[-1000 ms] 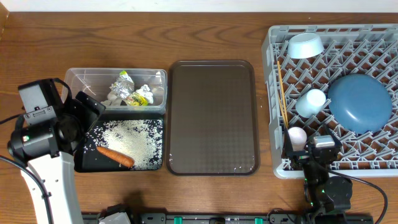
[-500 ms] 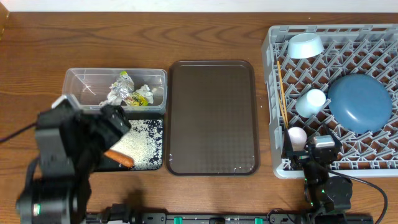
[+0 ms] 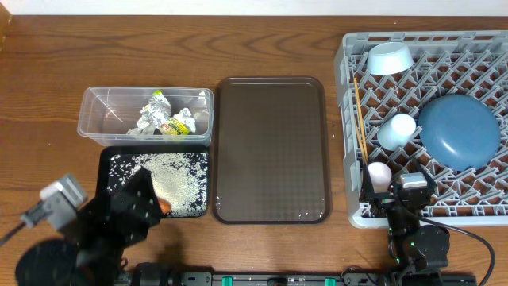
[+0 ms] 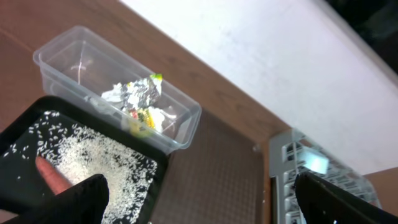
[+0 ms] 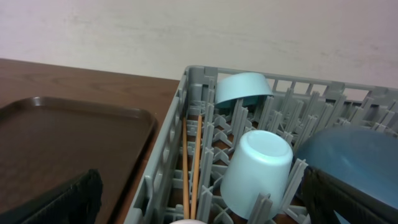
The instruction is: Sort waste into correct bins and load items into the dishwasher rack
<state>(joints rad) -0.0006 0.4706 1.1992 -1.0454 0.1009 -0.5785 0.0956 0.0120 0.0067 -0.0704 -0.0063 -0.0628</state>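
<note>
The clear tub holds crumpled silver foil and the yellow-green wrapper; it also shows in the left wrist view. The black tray holds white rice and the orange carrot. The grey rack holds the pale blue bowl, light blue cup, upside-down blue bowl, pink cup and chopsticks. My left gripper is open and empty over the black tray's front edge. My right gripper is open and empty at the rack's front left corner.
The dark brown serving tray lies between the bins and the rack. The left arm's bulk fills the front left table edge. The rack's far right reaches the frame edge.
My left arm has pulled back from beside the clear tub toward the front edge, now low at the front left and covering most of the carrot. The right arm has not moved.
</note>
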